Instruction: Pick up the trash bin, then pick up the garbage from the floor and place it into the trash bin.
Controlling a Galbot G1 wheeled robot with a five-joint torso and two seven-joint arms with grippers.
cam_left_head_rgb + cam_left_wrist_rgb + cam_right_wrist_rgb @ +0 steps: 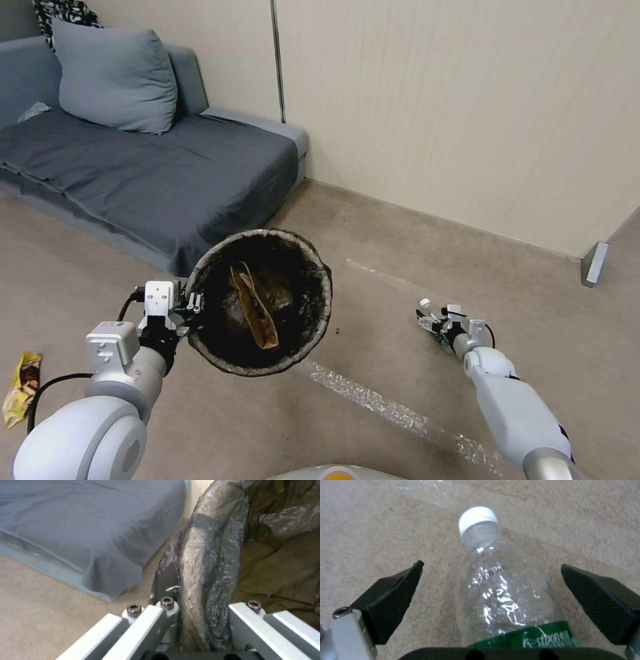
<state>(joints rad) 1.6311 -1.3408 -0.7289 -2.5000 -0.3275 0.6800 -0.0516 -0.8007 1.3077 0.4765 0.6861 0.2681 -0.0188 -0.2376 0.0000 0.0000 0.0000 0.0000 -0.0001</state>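
Clear bottle (pixel 506 600) between right claw (pixel 493 592) fingers.

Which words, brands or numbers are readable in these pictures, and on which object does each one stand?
"estbon": white letters on the green label of the clear plastic bottle, lying between the open fingers of the right gripper; the first letter is unclear.
Small characters above it: too blurred to read.
Yellow wrapper on the floor: print too small to read.

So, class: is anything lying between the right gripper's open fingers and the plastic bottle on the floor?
Nothing visible does. The right gripper is open, its fingers either side of the plastic bottle, with bare floor around.
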